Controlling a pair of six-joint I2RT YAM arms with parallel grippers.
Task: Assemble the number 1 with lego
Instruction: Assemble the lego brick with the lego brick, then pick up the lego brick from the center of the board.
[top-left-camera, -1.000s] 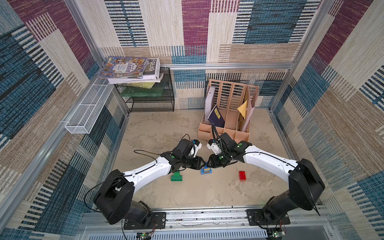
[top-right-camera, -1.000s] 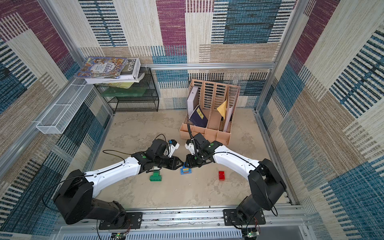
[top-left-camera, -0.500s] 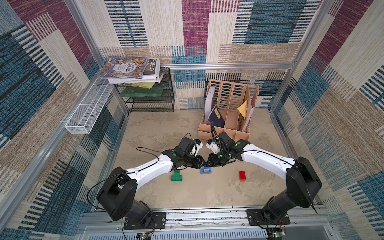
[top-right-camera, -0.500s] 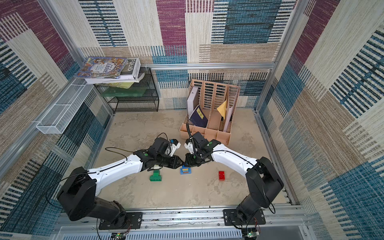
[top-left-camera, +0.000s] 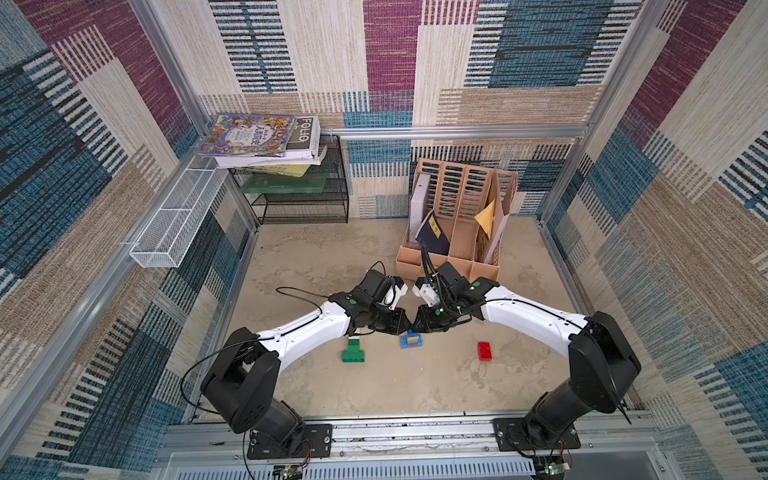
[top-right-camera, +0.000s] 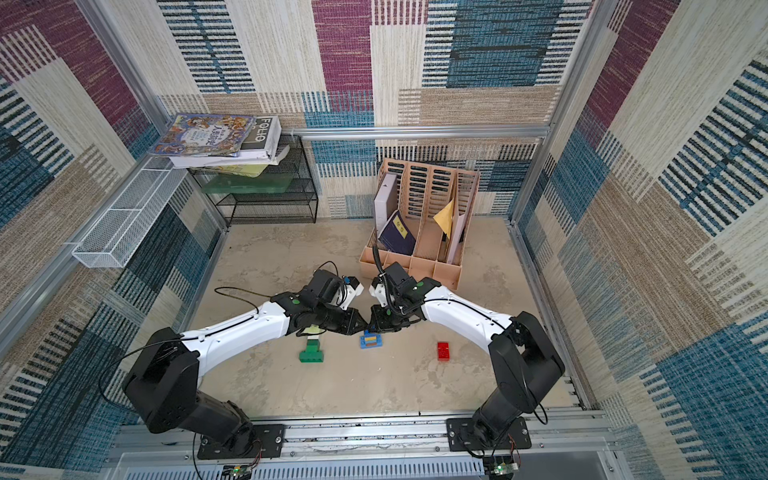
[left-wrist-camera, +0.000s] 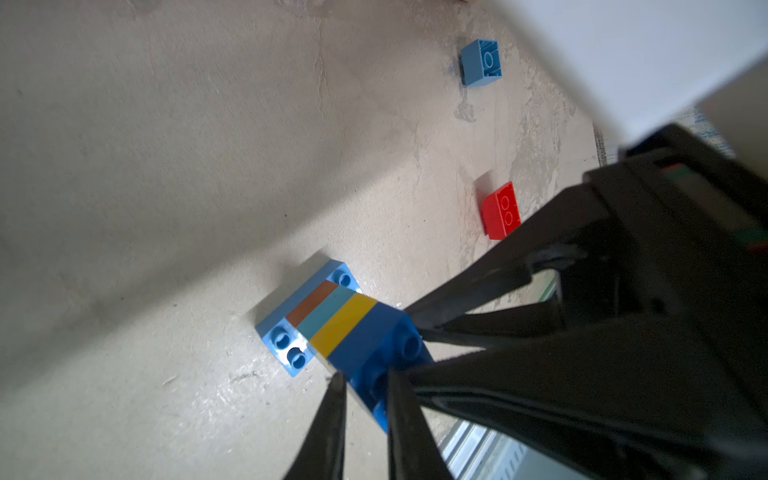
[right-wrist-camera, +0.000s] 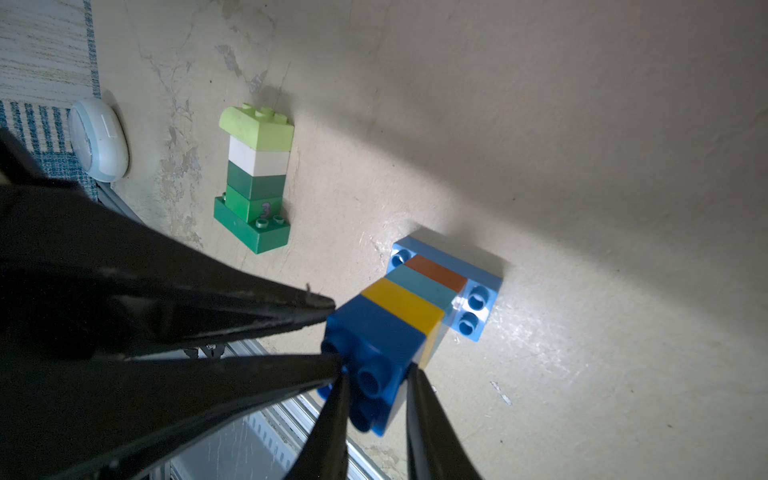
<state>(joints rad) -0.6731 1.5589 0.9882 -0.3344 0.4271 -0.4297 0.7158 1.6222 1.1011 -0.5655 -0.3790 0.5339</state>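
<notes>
Clamping the dark blue brick (right-wrist-camera: 374, 332) from opposite sides, I'm holding my left gripper (left-wrist-camera: 365, 376) and right gripper (right-wrist-camera: 377, 372) equally near it, atop the upright stack (top-right-camera: 371, 340) standing on the table (top-left-camera: 415, 395) between them.

The blue, yellow, teal and brown lego stack (right-wrist-camera: 399, 307) is smooth glossy plastic. The beige worktop (right-wrist-camera: 540, 166) looks matt, rough, patchy. The patchwork walls (top-left-camera: 395, 50) look coarsely woven cloth.
</notes>
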